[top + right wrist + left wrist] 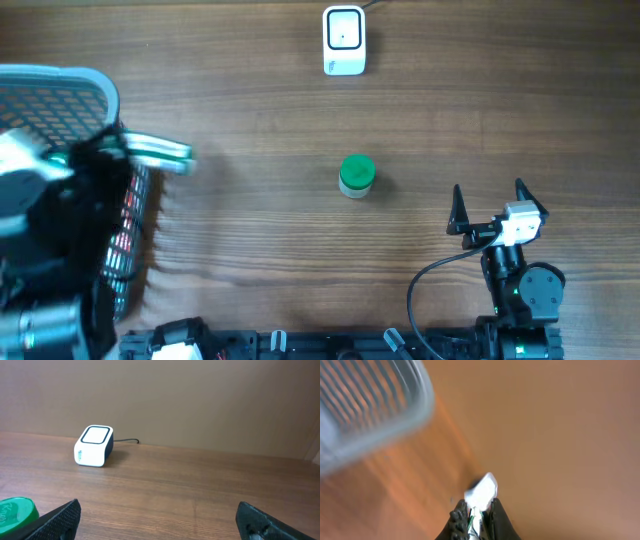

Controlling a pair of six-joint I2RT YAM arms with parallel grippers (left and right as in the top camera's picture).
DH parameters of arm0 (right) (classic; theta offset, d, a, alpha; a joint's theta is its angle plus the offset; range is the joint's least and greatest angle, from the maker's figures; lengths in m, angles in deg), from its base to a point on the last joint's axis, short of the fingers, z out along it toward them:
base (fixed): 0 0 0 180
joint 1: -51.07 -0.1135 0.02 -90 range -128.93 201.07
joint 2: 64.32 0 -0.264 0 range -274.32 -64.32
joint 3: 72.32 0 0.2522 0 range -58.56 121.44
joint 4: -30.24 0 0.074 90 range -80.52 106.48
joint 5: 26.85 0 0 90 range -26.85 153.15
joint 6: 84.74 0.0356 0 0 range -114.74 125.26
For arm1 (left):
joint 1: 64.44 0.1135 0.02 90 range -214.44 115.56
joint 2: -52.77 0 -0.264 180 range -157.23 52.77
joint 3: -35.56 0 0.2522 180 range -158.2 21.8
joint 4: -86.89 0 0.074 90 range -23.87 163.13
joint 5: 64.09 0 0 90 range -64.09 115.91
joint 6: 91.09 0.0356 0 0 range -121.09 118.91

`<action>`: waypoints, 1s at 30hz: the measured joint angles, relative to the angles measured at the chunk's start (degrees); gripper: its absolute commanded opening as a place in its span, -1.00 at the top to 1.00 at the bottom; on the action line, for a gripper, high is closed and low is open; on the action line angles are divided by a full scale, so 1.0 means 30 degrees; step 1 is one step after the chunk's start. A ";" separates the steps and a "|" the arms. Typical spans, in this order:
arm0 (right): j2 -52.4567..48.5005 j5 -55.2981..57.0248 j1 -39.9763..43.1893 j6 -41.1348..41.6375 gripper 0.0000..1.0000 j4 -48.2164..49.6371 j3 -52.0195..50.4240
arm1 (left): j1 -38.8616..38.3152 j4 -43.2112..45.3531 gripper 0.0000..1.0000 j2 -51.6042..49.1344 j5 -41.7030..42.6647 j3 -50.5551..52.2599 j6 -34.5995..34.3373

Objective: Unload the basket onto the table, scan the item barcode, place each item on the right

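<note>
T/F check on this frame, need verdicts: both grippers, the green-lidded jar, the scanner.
1. The right gripper is open and empty. True.
2. The left gripper is open. False: it is shut on a white item.
3. The green-lidded jar sits in the basket. False: it stands on the bare table, well apart from the basket.
4. The scanner stands on the table with neither gripper touching it. True.
</note>
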 measured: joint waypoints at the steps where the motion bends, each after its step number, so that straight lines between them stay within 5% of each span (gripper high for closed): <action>1: 0.0000 -0.0007 0.0000 0.0000 -0.99 -0.0007 0.0000 | -0.1807 -0.0313 0.92 -0.0889 -0.0044 0.0255 0.0087; 9: 0.0000 0.0000 0.0000 0.0000 -0.99 -0.0007 0.0000 | -1.1315 -0.0736 0.92 -1.0899 -0.2484 0.1362 0.0867; 17: 0.0000 0.0000 0.0000 0.0000 -0.99 -0.0007 0.0000 | -1.4105 0.2659 0.92 -1.8214 -0.2987 0.1377 0.0189; 18: 0.0000 0.0000 0.0000 0.0000 -0.99 -0.0007 0.0000 | -1.4309 0.2849 0.84 -1.8819 -0.2994 0.1377 0.0138; 21: 0.0000 0.0000 0.0000 0.0000 -0.99 -0.0007 0.0000 | -1.4739 0.3024 -0.40 -1.9431 -0.2980 0.1399 -0.0109; 23: 0.0000 0.0000 0.0000 0.0000 -0.99 -0.0007 0.0000 | -1.4746 0.2747 -0.88 -1.9300 -0.2987 0.1392 -0.0306; 30: 0.0000 0.0000 0.0000 0.0000 -0.99 -0.0007 0.0000 | -1.3952 -0.5552 -1.00 -1.5336 -0.5428 -0.3934 -0.0517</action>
